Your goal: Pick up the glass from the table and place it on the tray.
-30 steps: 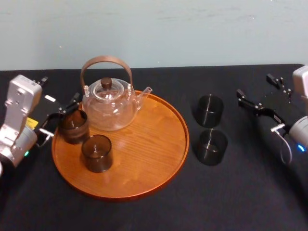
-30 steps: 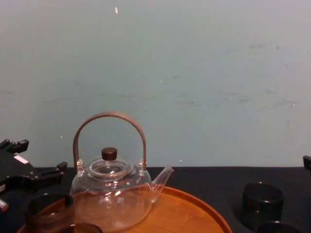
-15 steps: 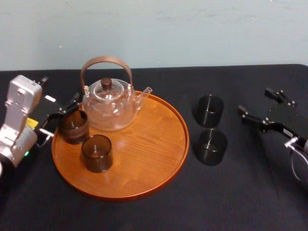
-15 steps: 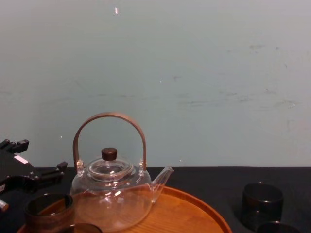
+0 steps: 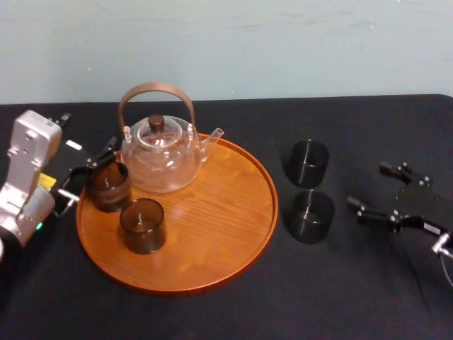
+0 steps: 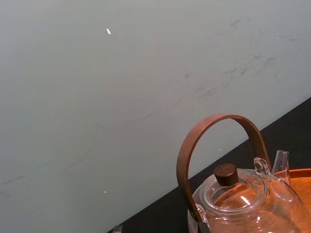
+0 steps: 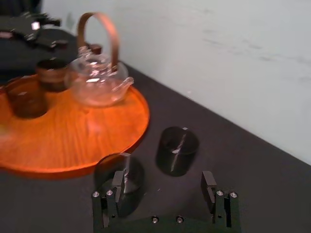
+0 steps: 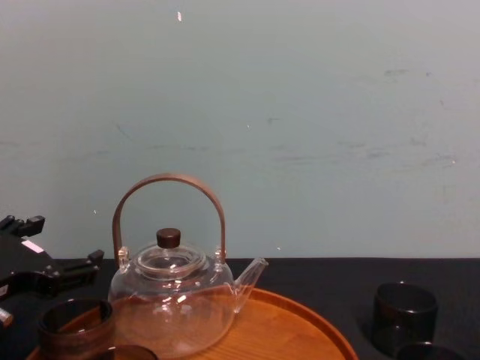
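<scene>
You had the right gripper (image 5: pixel 369 188) low over the bench (image 5: pixel 212 312) on the right side, its fingers (image 7: pixel 210 182) spread wide and grasping nothing. It sat just to the right of the near glass (image 5: pixel 309 215), apart from it in the head view. In the right wrist view one finger overlapped that glass, so I cannot tell whether they touched. The far glass (image 5: pixel 308 162) stood upright on the bench just behind the near one, and both were to the right of the tray (image 5: pixel 262 212), near its rim but off it. On the tray stood a clear teapot (image 5: pixel 161 152) at the far left, with two brown glasses in front of it, one (image 5: pixel 107 185) at the left rim and one (image 5: pixel 142 224) nearer you. Your left gripper (image 5: pixel 88 171) was at the tray's left edge, fingers released and spread, just beside the left-rim glass. Whether it touched that glass I cannot tell.
</scene>
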Robot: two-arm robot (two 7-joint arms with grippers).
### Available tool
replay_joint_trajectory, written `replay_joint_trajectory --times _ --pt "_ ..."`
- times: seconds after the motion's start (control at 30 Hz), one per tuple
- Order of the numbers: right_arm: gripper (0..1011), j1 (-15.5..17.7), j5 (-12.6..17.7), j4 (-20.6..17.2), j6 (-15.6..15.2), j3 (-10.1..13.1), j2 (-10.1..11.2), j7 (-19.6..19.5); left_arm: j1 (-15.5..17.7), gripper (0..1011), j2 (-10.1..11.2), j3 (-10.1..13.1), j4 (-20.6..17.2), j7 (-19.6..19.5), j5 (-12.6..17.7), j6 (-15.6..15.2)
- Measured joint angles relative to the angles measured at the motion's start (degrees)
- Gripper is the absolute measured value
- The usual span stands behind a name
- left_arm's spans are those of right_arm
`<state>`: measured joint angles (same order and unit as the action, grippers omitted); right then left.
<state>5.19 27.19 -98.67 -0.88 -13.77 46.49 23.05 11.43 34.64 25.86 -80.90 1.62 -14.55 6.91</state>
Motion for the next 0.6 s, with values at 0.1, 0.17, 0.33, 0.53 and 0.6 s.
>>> replay_joint_trajectory --times 0.1,0.17,0.33,0.53,0.6 --pt "1002 0.4 -0.5 0.0 0.4 -0.1 0.8 2.0 0.0 1001 0.0 0.0 0.0 0.0 0.0 0.0" --pt "1002 0.6 -1.0 0.2 0.6 -0.2 1.2 3.4 0.0 1001 0.0 0.0 0.0 0.0 0.0 0.0" --pt "1002 0.6 -2.0 0.5 0.9 -0.7 1.7 5.8 0.0 1001 0.0 0.0 0.0 0.0 0.0 0.0" --pt "1002 0.2 -3.5 1.0 0.8 -1.2 2.0 8.2 0.0 1001 0.0 0.0 0.0 0.0 0.0 0.0" --pt "1002 0.2 -3.8 1.1 0.7 -1.3 1.8 8.5 0.0 1001 0.0 0.0 0.0 0.0 0.0 0.0"
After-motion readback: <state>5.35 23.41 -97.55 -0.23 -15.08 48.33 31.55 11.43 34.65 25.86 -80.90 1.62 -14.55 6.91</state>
